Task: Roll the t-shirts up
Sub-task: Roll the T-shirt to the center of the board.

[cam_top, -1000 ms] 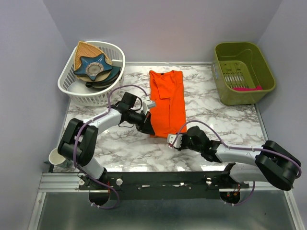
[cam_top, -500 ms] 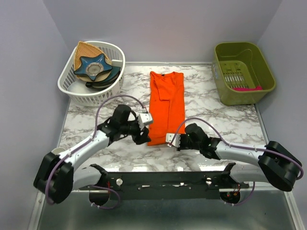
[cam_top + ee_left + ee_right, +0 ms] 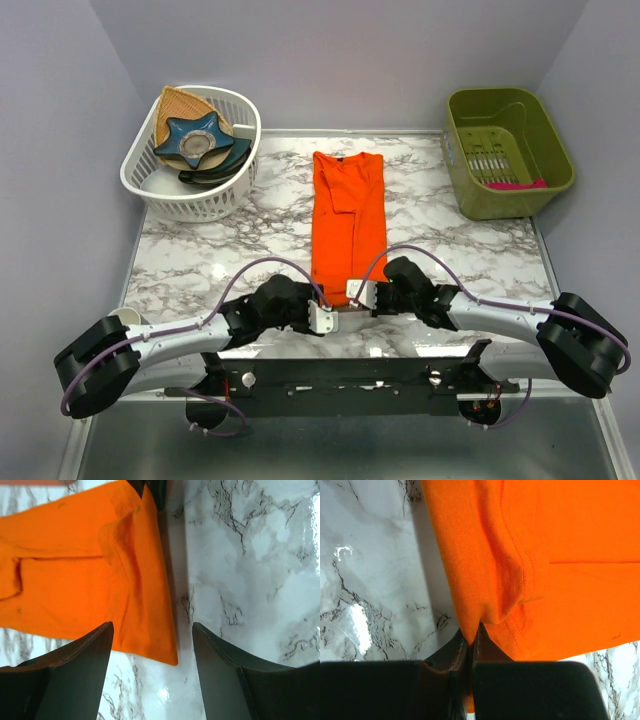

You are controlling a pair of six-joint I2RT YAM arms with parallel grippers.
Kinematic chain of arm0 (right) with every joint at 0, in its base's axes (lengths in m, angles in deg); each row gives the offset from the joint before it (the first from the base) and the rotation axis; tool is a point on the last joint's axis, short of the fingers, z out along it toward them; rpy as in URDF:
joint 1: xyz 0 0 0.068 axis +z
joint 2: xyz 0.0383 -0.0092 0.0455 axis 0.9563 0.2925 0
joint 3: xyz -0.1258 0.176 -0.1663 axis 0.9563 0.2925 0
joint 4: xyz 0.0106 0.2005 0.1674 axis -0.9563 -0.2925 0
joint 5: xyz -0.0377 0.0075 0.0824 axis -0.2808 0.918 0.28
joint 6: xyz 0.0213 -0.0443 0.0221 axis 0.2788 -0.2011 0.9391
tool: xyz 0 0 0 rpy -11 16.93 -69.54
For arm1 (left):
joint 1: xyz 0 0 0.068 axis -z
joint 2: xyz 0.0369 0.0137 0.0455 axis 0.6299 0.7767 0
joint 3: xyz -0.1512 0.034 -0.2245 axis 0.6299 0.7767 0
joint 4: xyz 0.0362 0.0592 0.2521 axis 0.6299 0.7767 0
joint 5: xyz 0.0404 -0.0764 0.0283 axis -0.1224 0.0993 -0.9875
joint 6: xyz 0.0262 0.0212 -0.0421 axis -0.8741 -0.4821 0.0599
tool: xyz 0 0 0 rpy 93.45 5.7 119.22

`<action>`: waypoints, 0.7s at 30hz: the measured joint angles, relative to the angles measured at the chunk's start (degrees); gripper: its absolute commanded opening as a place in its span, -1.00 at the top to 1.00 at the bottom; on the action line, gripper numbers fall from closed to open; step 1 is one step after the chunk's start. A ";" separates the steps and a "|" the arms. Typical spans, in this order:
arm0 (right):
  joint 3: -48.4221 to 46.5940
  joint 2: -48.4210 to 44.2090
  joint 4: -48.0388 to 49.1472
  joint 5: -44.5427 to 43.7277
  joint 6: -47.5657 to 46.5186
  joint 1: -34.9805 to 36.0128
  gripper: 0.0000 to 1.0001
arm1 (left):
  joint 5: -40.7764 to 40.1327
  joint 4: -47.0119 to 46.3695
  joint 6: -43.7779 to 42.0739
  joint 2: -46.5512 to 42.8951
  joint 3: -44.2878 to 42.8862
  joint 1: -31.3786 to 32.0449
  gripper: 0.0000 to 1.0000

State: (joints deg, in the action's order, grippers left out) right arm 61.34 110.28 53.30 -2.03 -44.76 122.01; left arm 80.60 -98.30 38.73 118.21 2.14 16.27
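A bright orange short-sleeved t-shirt (image 3: 348, 215), folded into a long narrow strip, lies in the middle of the white marble-patterned worktop (image 3: 200, 260). Its collar points toward the top of the frame and its hem toward the bottom. The right gripper (image 3: 356, 293) meets the hem at its lower right corner. The right wrist view shows its black fingers (image 3: 535, 690) pressed together on a puckered fold of the orange fabric's stitched edge. The left gripper (image 3: 322, 317) sits just below the hem's lower left corner with its dark fingers (image 3: 75, 675) spread and nothing between them but the shirt's corner lying flat on the worktop. A white slotted plastic basket (image 3: 135, 175) at upper left holds a blue star-shaped dish (image 3: 197, 137) and a tan woven wedge (image 3: 180, 103). An olive-green plastic bin (image 3: 560, 150) stands at upper right.
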 measured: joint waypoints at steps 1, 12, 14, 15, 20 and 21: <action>0.00 0.00 -0.15 0.07 0.02 0.00 0.89 | -1.81 -1.60 -0.52 0.35 0.33 1.20 -0.46; -0.66 0.00 -2.67 1.42 0.81 -0.57 0.89 | -13.53 -13.29 -8.59 6.10 5.07 7.72 -0.36; -1.16 0.02 -3.02 1.68 1.09 -0.81 0.90 | -14.34 -15.19 -10.21 7.98 5.64 7.74 -0.35; -1.22 0.02 -3.15 1.73 1.18 -0.92 0.90 | -14.64 -15.78 -10.82 8.79 5.73 7.80 -0.33; -1.77 0.17 -4.02 2.23 1.92 -1.42 0.89 | -16.00 -20.52 -13.99 13.29 5.62 7.89 -0.12; -1.86 0.35 -4.13 2.32 1.97 -1.49 0.89 | -16.39 -21.42 -14.58 14.34 5.49 7.93 0.03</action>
State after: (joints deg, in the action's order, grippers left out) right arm 59.48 110.63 49.17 0.28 -42.80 120.52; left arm 64.20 -119.72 24.15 132.55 7.63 24.20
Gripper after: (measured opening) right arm 0.106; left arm 0.605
